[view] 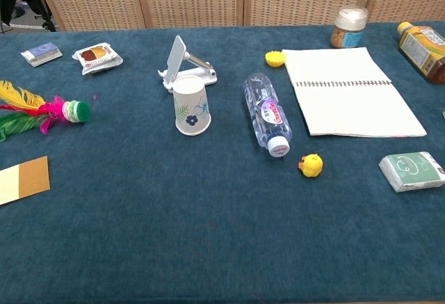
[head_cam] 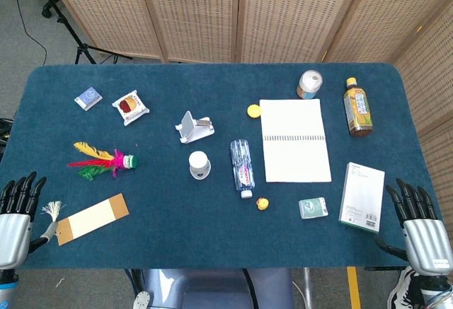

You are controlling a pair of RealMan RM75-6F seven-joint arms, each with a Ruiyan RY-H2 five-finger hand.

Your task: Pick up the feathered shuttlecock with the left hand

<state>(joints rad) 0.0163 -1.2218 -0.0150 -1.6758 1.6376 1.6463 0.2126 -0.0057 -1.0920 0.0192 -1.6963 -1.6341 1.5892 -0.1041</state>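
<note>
The feathered shuttlecock lies on the left part of the blue table, with yellow, red, pink and green feathers and a green-and-white base pointing right. In the chest view the shuttlecock lies at the left edge. My left hand hangs at the table's front left corner, fingers spread, holding nothing, well short of the shuttlecock. My right hand hangs at the front right corner, fingers apart and empty. Neither hand shows in the chest view.
A tan bookmark with a tassel lies between my left hand and the shuttlecock. Further right are a paper cup, a phone stand, a water bottle and a notebook. A snack packet and small card box sit behind.
</note>
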